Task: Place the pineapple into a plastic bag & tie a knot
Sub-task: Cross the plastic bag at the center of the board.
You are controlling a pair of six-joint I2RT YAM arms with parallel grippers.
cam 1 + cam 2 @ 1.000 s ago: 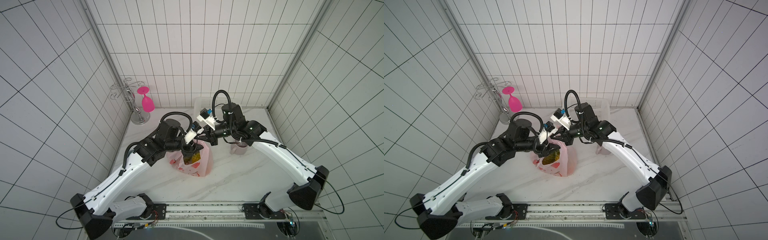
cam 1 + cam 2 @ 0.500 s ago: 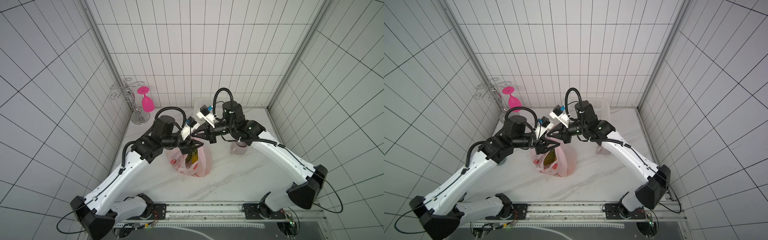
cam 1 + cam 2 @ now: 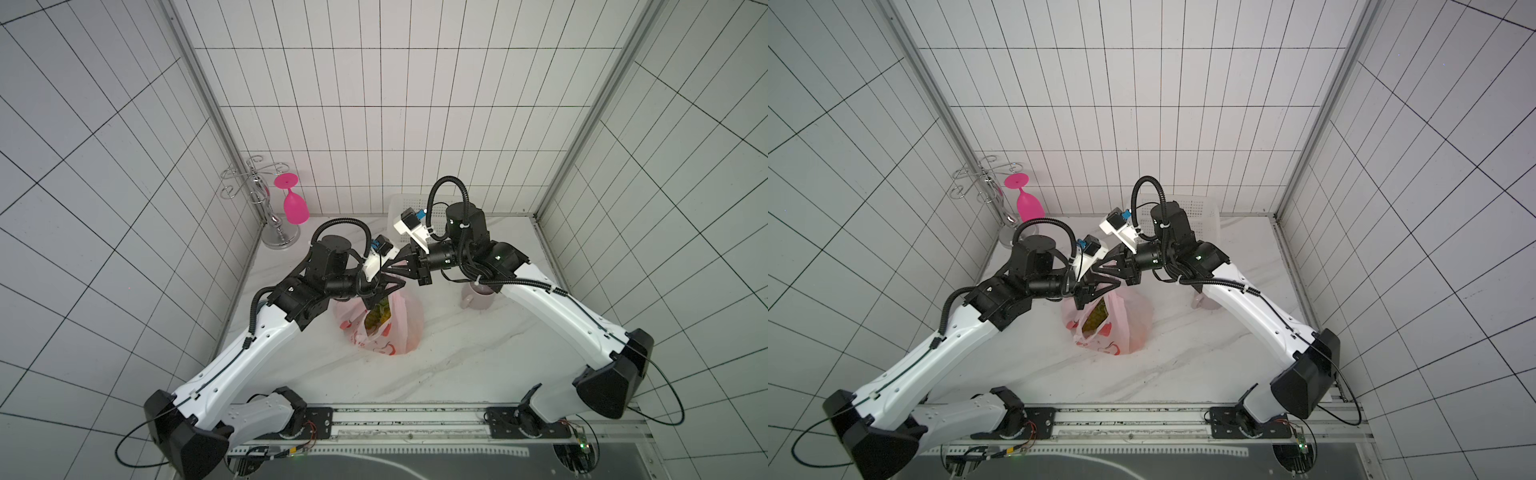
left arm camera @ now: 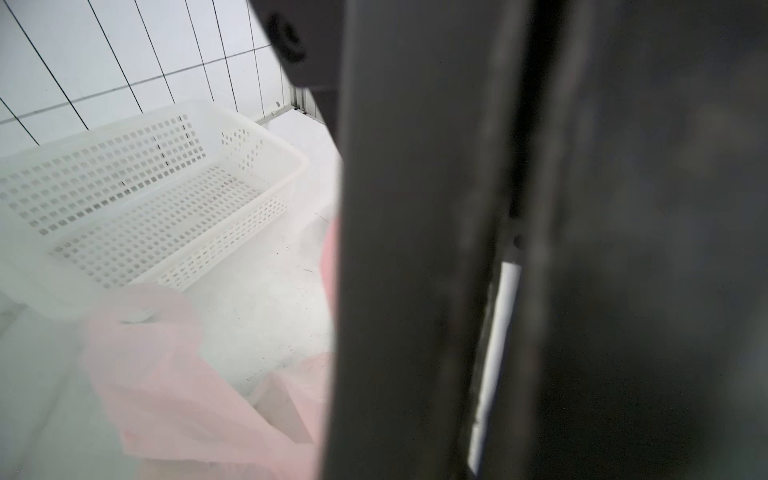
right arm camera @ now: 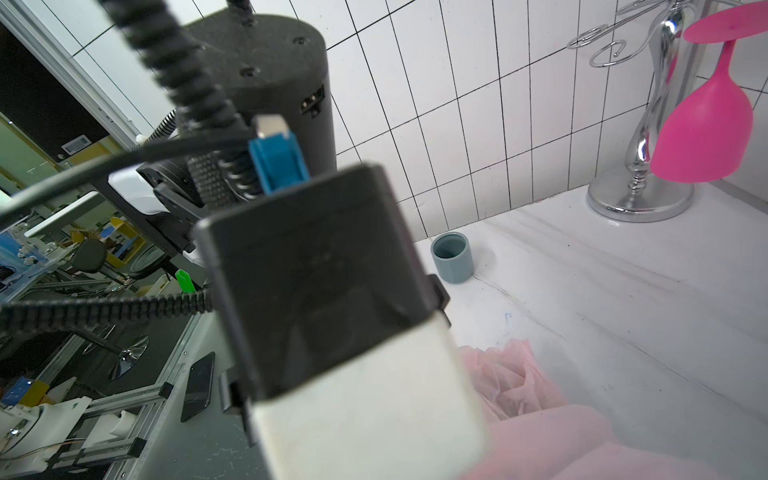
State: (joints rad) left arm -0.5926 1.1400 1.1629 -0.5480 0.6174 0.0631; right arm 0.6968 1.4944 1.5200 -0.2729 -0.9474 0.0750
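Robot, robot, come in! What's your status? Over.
Left gripper shut, right gripper shut, both at bag top. Pineapple inside, bag not tied yet. Mug nearby, not touching.

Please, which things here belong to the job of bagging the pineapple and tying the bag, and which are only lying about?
For the job: plastic bag, pineapple inside it, left gripper, right gripper.

Lying about: pink wine glass on its chrome rack, white basket, pale mug, small grey-blue cup.

The marble table (image 3: pixel 478 361) carries plastic bag (image 3: pixel 405 328), mug (image 3: pixel 478 298), basket (image 4: pixel 232 232) (perforated), glass stand (image 3: pixel 281 237).
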